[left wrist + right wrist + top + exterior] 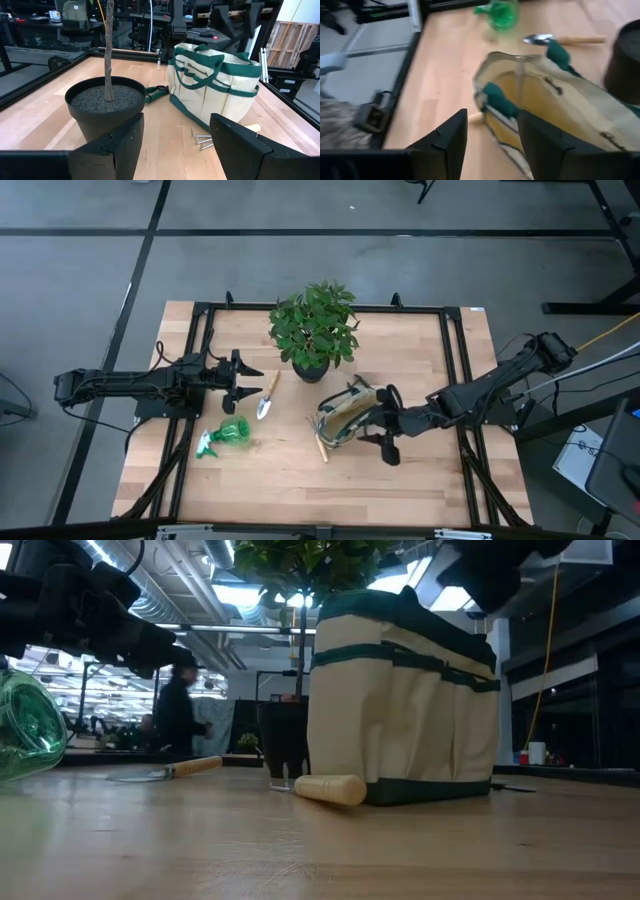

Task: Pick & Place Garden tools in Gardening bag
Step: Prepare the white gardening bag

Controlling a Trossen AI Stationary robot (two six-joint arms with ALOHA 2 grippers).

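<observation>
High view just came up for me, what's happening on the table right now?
Nothing is packed by either arm at this moment. The left pincer is open beside the trowel, which lies on the table between the potted plant and the spray bottle. The right pincer is open at the gardening bag, holding nothing. A pronged rake lies on the table against the bag, its wooden handle sticking out.

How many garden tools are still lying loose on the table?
3: trowel beside the plant pot, spray bottle nearer the front, rake against the bag. Shears aren't visible, possibly inside.
</observation>
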